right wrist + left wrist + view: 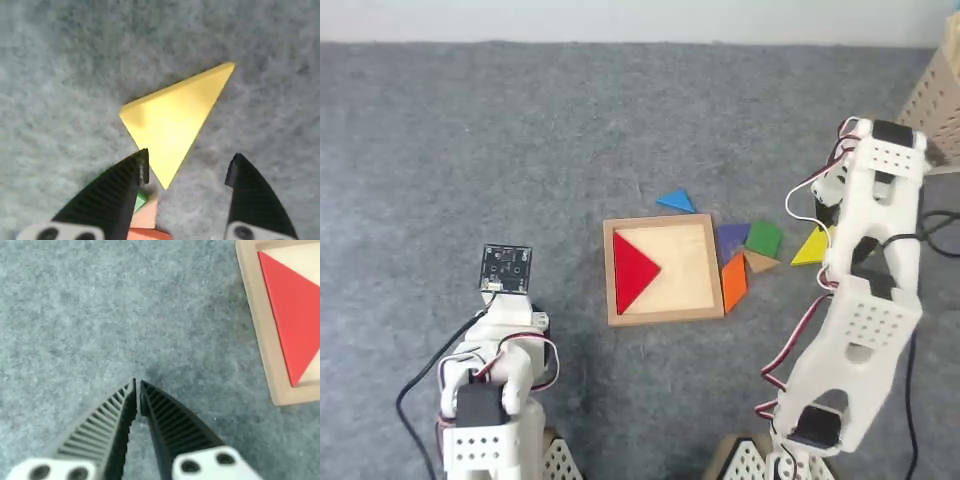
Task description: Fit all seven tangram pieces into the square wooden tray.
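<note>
Your right pincer (190, 156) hangs open just over the yellow triangle (175, 120). That piece lies on the bench beyond the green piece (764, 238), on the side away from the wooden tray (660, 318). Its near corner points into the gap between the fingers and its long edge slants away to the right, so the fingers would close on one short side and the long edge. The left pincer (137, 385) is closed and empty by the tray's opposite side, much farther off. The right wrist view gives you the finger alignment. The high view gives the route back to the tray, where the red triangle (632, 268) lies.
</note>
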`<action>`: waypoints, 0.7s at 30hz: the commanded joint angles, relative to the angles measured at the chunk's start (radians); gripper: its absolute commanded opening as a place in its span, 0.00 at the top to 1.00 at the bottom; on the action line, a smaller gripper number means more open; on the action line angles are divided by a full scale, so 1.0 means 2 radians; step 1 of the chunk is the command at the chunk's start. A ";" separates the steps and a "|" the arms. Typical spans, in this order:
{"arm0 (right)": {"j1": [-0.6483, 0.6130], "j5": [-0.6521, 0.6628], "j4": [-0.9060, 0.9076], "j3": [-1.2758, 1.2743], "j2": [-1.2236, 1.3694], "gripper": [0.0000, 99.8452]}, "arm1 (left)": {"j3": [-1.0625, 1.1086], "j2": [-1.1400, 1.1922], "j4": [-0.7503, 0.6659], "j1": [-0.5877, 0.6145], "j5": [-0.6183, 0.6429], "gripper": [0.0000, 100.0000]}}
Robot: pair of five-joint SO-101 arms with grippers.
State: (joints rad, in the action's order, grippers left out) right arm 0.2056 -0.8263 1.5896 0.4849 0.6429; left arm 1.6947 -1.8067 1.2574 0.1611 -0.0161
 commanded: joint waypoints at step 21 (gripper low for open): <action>-0.031 -0.104 -0.020 0.010 0.009 0.63 | -0.005 -0.009 0.003 -0.002 -0.001 0.98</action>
State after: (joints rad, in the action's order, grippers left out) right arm 0.1488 -0.9521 1.5635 0.4849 0.6751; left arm 1.6947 -1.8067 1.2574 0.1611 -0.0161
